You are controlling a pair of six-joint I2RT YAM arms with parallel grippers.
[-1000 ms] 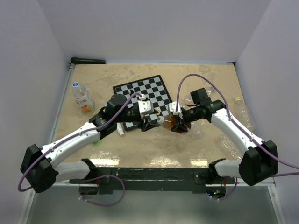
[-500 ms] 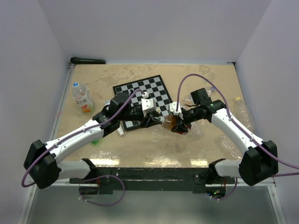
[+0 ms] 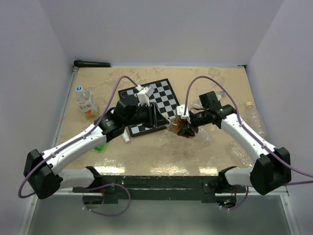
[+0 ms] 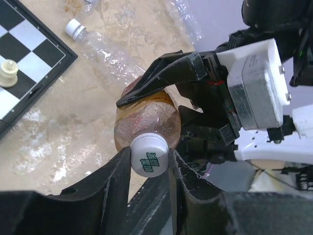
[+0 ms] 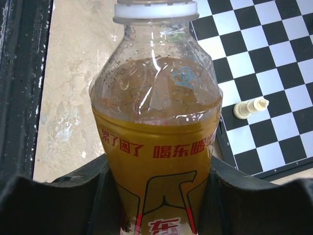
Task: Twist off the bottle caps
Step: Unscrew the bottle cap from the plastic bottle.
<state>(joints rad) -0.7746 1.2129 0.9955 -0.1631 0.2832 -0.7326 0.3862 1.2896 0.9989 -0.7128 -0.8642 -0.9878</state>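
Marbled tabletop (image 3: 161,159), chessboard (image 3: 164,95) at centre. The right gripper (image 5: 156,191) clamps an amber bottle (image 5: 156,127); the left gripper (image 4: 148,169) is clenched on its white cap (image 4: 149,154).

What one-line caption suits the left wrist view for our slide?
Left tool pinches the white cap of a tea-coloured bottle gripped by the right tool.

We see our right gripper (image 5: 156,193) clamped on both sides of a bottle (image 5: 156,142) of amber drink (red lettering runs across it), with a white cap (image 5: 155,10) on its neck. Beside the bottle, a cream chess piece (image 5: 250,107) rests on the chessboard (image 5: 279,58).
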